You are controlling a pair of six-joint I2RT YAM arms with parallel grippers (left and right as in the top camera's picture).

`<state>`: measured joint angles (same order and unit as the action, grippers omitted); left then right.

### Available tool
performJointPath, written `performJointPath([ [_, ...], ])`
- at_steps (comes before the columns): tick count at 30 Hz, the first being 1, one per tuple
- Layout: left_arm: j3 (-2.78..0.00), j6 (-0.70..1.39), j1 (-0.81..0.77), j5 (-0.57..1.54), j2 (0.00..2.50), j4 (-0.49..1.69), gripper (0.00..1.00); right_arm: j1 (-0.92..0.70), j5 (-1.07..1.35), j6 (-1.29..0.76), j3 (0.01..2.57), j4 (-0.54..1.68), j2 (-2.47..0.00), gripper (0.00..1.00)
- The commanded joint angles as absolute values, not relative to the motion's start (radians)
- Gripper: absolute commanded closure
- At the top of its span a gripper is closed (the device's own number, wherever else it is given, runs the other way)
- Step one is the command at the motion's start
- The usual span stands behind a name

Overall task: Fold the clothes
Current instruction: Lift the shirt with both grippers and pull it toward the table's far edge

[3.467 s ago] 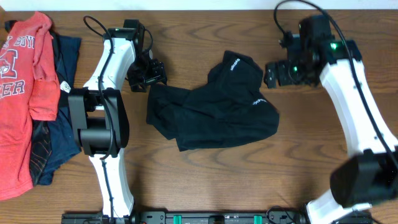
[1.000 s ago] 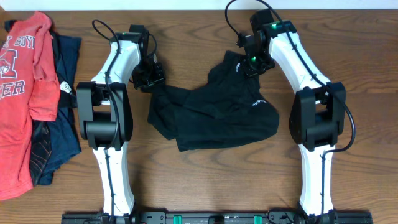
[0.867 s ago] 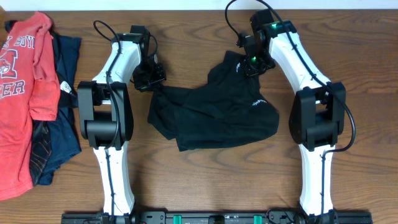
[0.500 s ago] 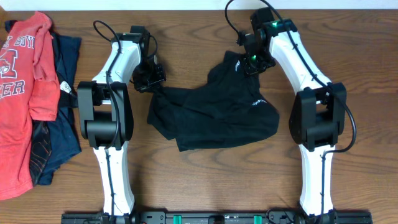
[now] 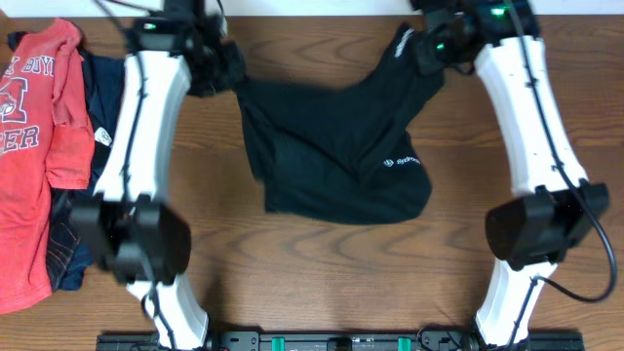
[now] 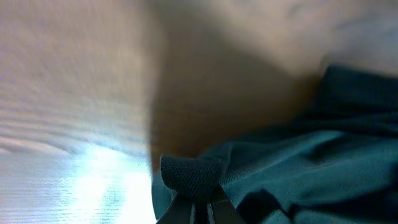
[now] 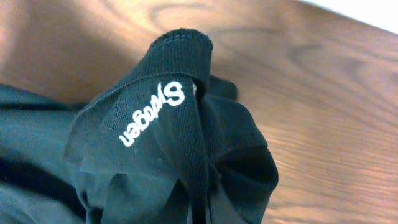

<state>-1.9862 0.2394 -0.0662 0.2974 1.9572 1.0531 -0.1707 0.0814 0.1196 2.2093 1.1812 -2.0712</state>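
The black shirt [image 5: 336,156] hangs stretched between both arms over the back middle of the table, its lower part lying on the wood. My left gripper [image 5: 234,83] is shut on the shirt's left corner; the left wrist view shows a bunched fold of the black shirt [image 6: 189,177] pinched at the left gripper [image 6: 199,208]. At the upper right my right gripper [image 5: 414,47] is shut on the other corner, where the black shirt [image 7: 155,112] bears a white logo above the right gripper [image 7: 198,208]. The orange-red tee [image 5: 34,146] lies at the far left over a navy garment [image 5: 102,146].
The wooden table [image 5: 322,273] runs under everything. Both white arms [image 5: 141,146] reach up toward the far edge. A black rail [image 5: 312,341] lines the front edge.
Both arms have lifted and swung toward the far edge. The black shirt has been raised from its crumpled heap and spread wider between them. The left gripper has closed on the cloth.
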Motion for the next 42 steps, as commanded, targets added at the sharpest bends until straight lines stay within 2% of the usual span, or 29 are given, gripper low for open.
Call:
performJointPath([
  [1, -2.051, 0.249, -0.062, 0.262, 1.849, 1.057, 0.94, -0.12, 0.048, 0.086, 2.225, 1.177, -2.012, 0.99],
  [7, -2.118, 0.248, -0.062, 0.173, 1.748, 1.058, 0.94, -0.021, 0.049, 0.067, 2.225, 1.163, -1.911, 0.99],
  [16, -2.149, 0.249, -0.062, 0.171, 1.733, 1.06, 0.94, 0.106, 0.06, 0.069, 2.225, 1.133, -1.757, 0.99],
  [22, -2.181, 0.26, -0.063, 0.171, 1.733, 1.024, 0.94, 0.12, 0.06, 0.069, 2.225, 1.118, -1.718, 0.99],
  [29, -2.354, 0.259, -0.063, 0.158, 1.732, 1.011, 0.94, 0.12, 0.06, 0.076, 2.243, 1.077, -1.7, 0.99],
  [35, -2.504, 0.248, -0.063, 0.108, 1.73, 1.045, 0.94, 0.125, 0.06, 0.083, 2.368, 1.078, -1.7, 0.99],
  [42, -2.548, 0.229, -0.063, 0.084, 1.723, 1.068, 0.94, 0.126, 0.056, 0.091, 2.484, 1.082, -1.7, 0.99],
])
